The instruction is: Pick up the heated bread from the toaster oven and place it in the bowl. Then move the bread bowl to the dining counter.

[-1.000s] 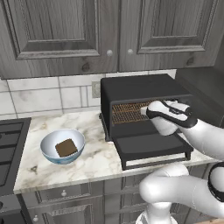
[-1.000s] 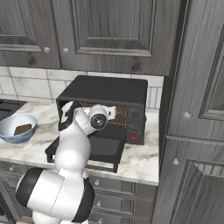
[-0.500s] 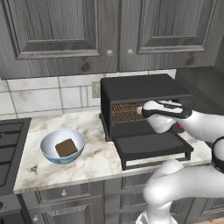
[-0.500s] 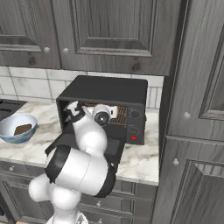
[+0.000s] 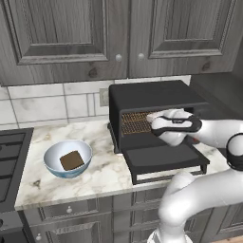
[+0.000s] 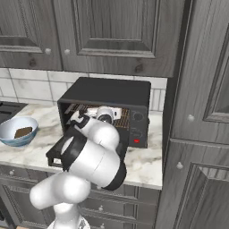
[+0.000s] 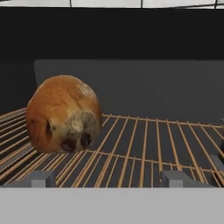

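The orange-brown bun [image 7: 63,114] lies on the brownish wire rack [image 7: 144,144] inside the black toaster oven [image 5: 152,97], whose door [image 5: 166,159] hangs down flat. My gripper [image 7: 109,179] is open at the oven mouth, level with the rack. The bun sits just ahead of the left fingertip [image 7: 41,178], left of the centre line and untouched. My hand [image 5: 174,126] covers the right half of the opening. The pale blue bowl [image 5: 52,167] stands on the worktop left of the oven [image 6: 112,94] and holds a flat dark brown square piece [image 5: 72,160]. The bowl [image 6: 12,139] is at the left edge of the right base view.
A black stove [image 5: 9,156] borders the marble worktop [image 5: 99,178] on the left. Grey upper cabinets [image 5: 95,33] hang close above the oven. A tall grey cabinet [image 6: 197,112] walls off the right side. My own arm [image 6: 94,156] fills the space before the door.
My hand has edged a little further into the oven mouth, and the elbow has swung round in front of the door. Bowl and oven stay put.
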Controlling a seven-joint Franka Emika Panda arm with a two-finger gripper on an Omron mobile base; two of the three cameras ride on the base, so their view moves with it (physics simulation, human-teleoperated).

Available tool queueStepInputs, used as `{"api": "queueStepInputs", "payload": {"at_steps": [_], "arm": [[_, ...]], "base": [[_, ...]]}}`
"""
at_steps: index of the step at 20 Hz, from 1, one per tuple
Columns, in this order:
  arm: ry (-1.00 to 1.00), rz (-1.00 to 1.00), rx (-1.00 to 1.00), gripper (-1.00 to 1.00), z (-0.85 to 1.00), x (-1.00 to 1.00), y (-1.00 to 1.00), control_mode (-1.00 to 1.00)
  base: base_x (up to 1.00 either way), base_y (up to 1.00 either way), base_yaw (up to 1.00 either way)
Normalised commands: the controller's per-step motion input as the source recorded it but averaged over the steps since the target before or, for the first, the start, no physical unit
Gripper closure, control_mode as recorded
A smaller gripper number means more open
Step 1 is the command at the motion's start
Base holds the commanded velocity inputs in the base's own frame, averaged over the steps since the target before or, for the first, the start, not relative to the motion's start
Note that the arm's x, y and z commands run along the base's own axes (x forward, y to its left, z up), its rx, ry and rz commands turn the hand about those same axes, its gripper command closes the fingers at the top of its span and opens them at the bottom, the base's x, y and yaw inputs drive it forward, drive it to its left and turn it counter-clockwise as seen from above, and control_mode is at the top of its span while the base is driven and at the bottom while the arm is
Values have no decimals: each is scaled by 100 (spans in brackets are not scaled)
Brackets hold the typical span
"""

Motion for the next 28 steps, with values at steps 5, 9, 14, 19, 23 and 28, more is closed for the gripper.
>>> {"api": "queueStepInputs", "payload": {"at_steps": [5, 9, 14, 19, 23, 28], "arm": [[26, -10, -2, -100, -26, -34, 0, -100], [41, -20, -1, -100, -28, -94, -6, -100], [50, -19, -1, -100, -27, -100, -22, -100], [52, -19, 0, -100, -5, -100, -29, -100], [54, -17, 0, -100, 0, -100, -38, -100], [63, -13, 2, -100, 0, -100, -42, -100]], "base": [[0, 0, 0], [0, 0, 0], [0, 0, 0], [0, 0, 0], [0, 0, 0], [0, 0, 0]]}}
